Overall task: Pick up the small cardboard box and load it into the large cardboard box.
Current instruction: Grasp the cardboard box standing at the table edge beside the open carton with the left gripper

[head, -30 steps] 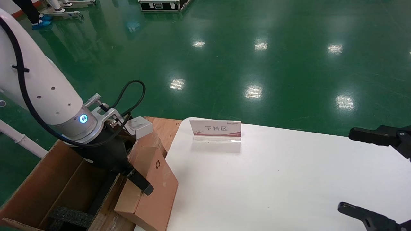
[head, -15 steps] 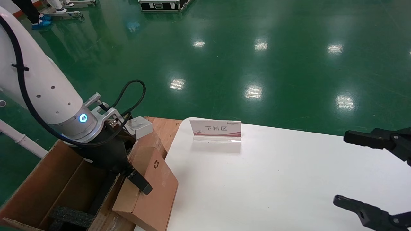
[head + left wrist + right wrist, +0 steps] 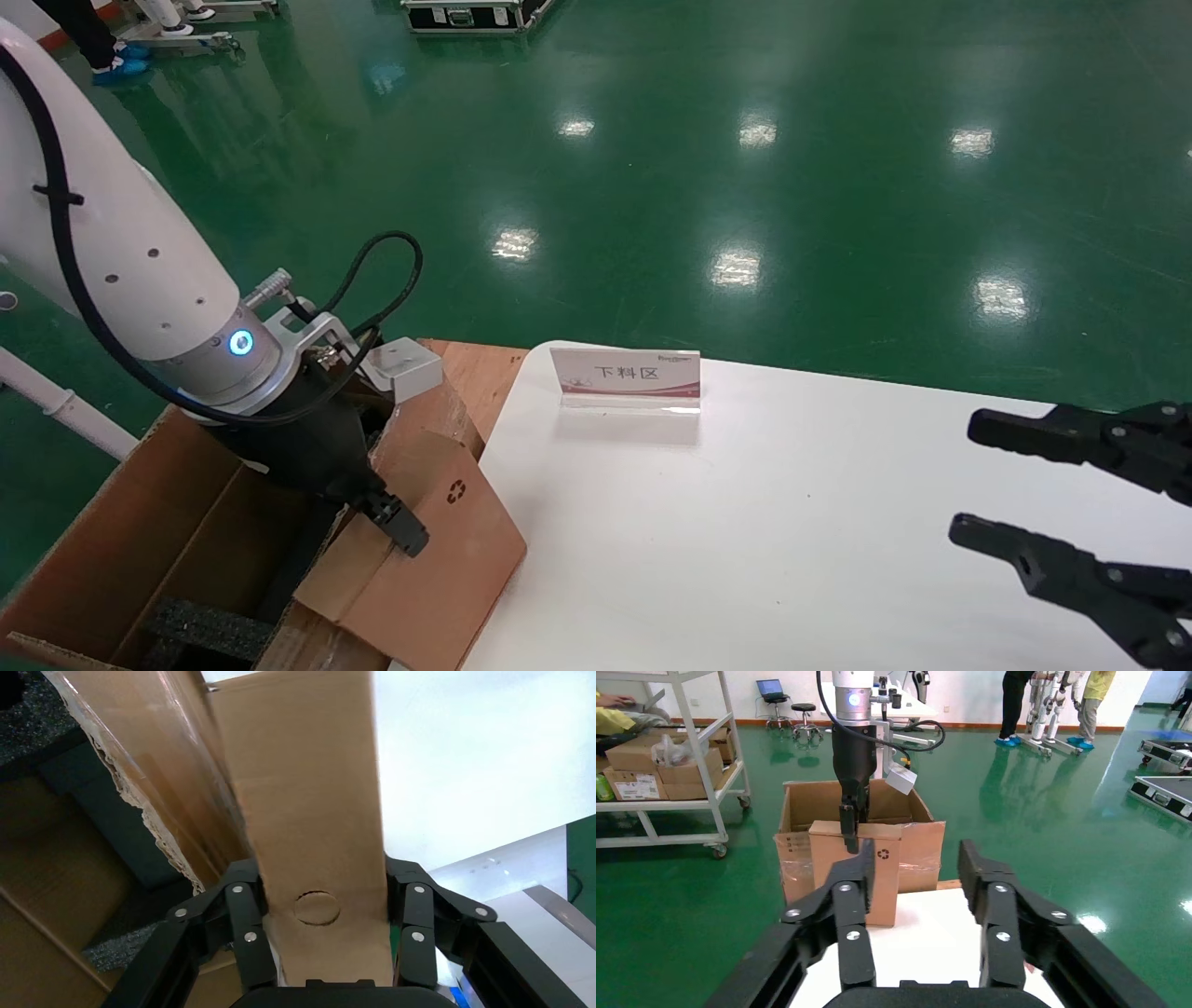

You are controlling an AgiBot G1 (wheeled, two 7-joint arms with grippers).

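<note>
The small cardboard box (image 3: 452,559) is plain brown with a black recycling symbol. It is upright at the table's left edge, over the flap of the large cardboard box (image 3: 177,522). My left gripper (image 3: 396,527) is shut on its upper end. In the left wrist view the fingers (image 3: 246,931) press both narrow sides of the small box (image 3: 309,811). The right wrist view shows the small box (image 3: 884,881) in front of the large box (image 3: 923,846). My right gripper (image 3: 968,480) is open and empty over the table's right side.
A white table (image 3: 745,540) carries a small sign (image 3: 626,373) at its back. Black foam (image 3: 200,629) lies inside the large box. Green floor surrounds the table. A shelf cart (image 3: 659,776) with cartons and several people stand farther off.
The small box has turned a little, with my left gripper still on it. My right gripper has partly closed.
</note>
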